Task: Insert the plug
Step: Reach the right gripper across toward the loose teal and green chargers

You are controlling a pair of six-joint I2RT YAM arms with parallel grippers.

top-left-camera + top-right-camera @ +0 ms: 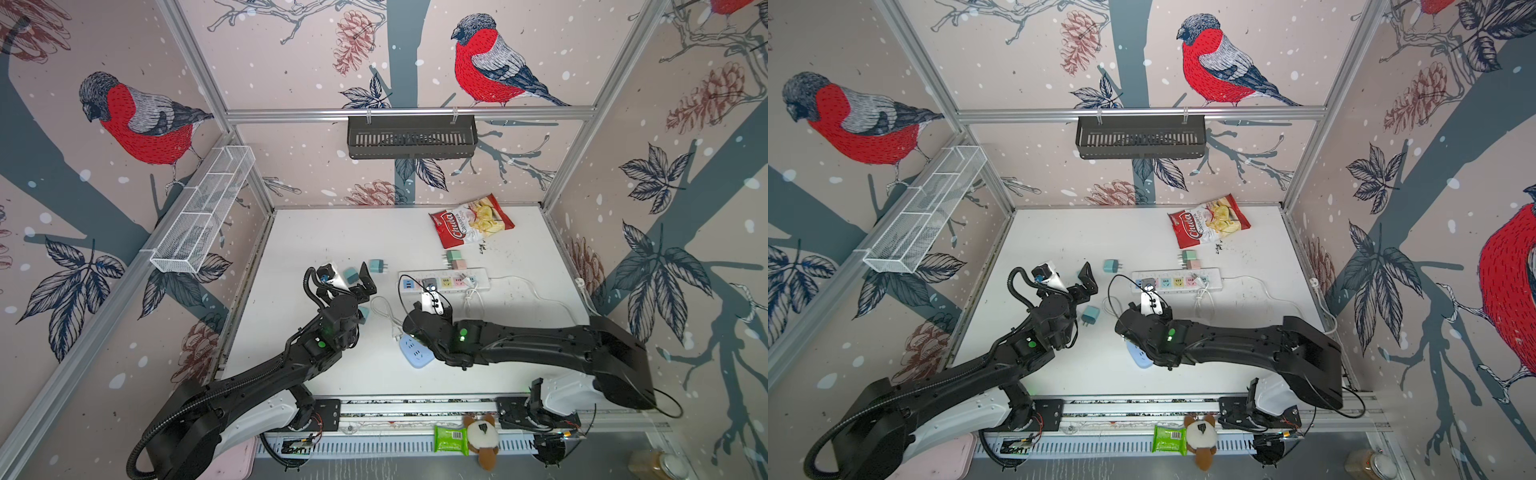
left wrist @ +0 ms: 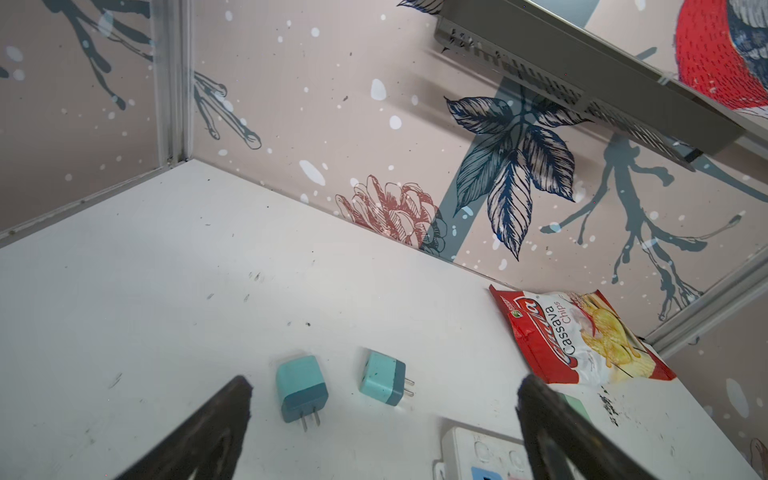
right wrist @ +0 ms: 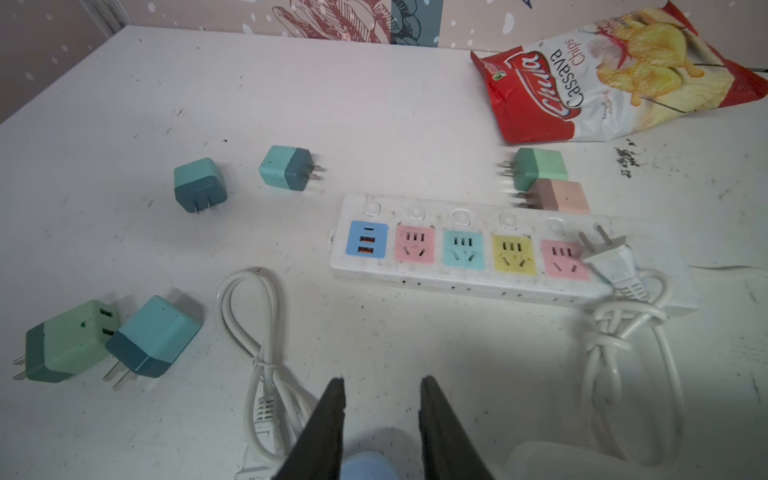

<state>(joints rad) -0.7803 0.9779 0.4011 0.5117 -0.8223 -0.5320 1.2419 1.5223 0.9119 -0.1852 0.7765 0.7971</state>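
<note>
As left hand (image 2: 384,382) gapes — plug (image 3: 604,255) loose.

I see walls (image 1: 291,62) papered with red-breasted birds, pinecones and branches, set in an aluminium frame (image 1: 291,114). A black slotted basket (image 1: 411,137) hangs at the back, and a white wire basket (image 1: 203,208) on the left wall. The white surface (image 1: 353,232) looks scuffed, perhaps dusty.

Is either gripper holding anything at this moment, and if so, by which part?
Nothing is held. The left gripper stands wide open; the right gripper has its jaws narrowly apart with nothing between them.
</note>
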